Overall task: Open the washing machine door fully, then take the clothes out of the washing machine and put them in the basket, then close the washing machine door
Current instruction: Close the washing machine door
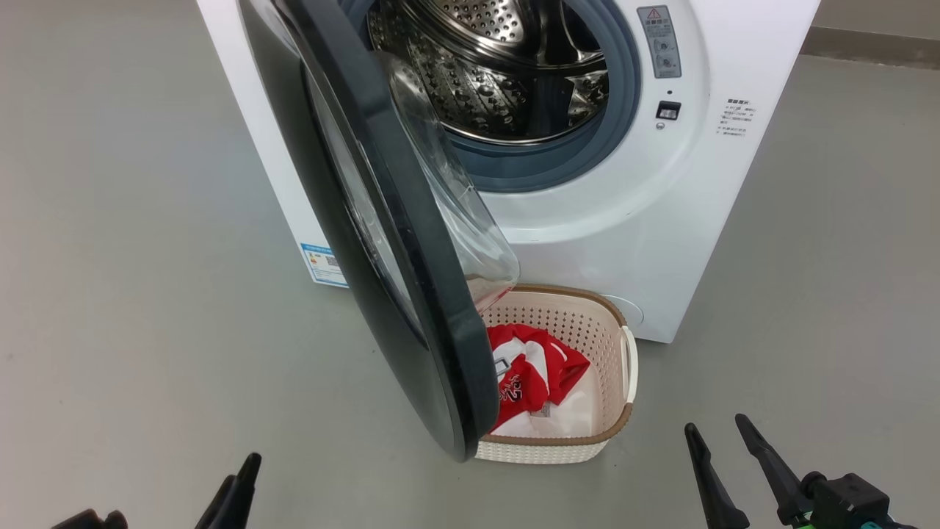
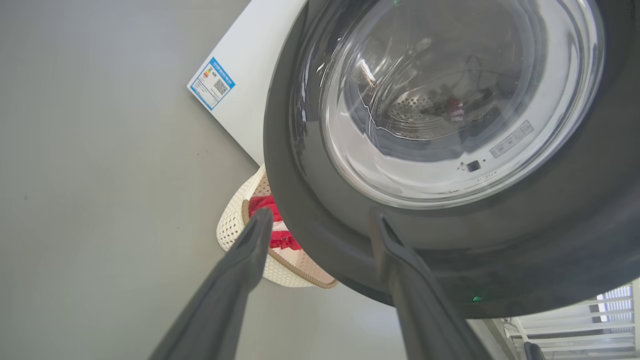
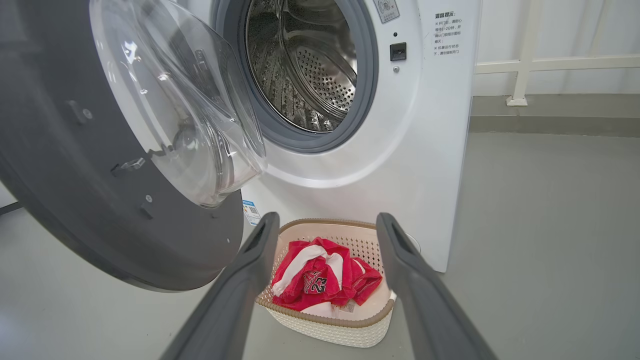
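The washing machine (image 1: 646, 242) stands ahead, its steel drum (image 1: 499, 66) bare inside. The washing machine door (image 1: 411, 294) hangs partly swung out on the left, its glass bowl (image 1: 455, 206) facing the opening. The basket (image 1: 609, 345) sits on the floor before the machine, half behind the door's lower edge, with the red and white clothes (image 1: 536, 375) in it. My left gripper (image 1: 239, 481) is open at the lower left, short of the door's outer face (image 2: 320, 240). Open too, my right gripper (image 1: 723, 437) is at the lower right, back from the basket (image 3: 330, 325) and clothes (image 3: 320, 280).
Grey floor (image 1: 132, 294) spreads on both sides of the machine. A blue energy sticker (image 1: 323, 263) marks the machine's lower left corner. A white railing (image 3: 525, 60) and a wall base run behind on the right.
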